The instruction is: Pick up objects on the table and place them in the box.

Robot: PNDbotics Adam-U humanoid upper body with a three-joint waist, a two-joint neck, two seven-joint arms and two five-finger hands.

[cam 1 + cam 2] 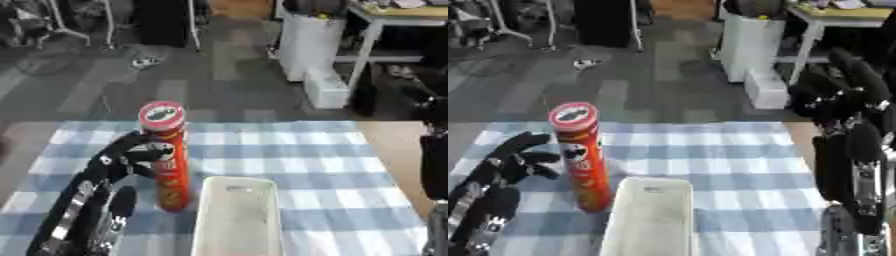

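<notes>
A tall red chips can (171, 165) with a red-and-white lid stands upright on the blue-checked tablecloth (315, 150), left of centre. My left hand (522, 160) comes in from the lower left and sits just left of the can at mid height. Its fingers are loosely bent toward the can, and the right eye view shows them beside it, not wrapped round it. A white oblong box (210, 220) lies right in front of the can, to its right, with nothing showing inside. My right hand (846, 80) is raised at the right edge, fingers up, holding nothing.
The tablecloth stretches bare to the right of the box and behind the can. Beyond the table's far edge are grey floor, a white cabinet (311, 40) and a desk. My right forearm (859, 170) stands along the table's right side.
</notes>
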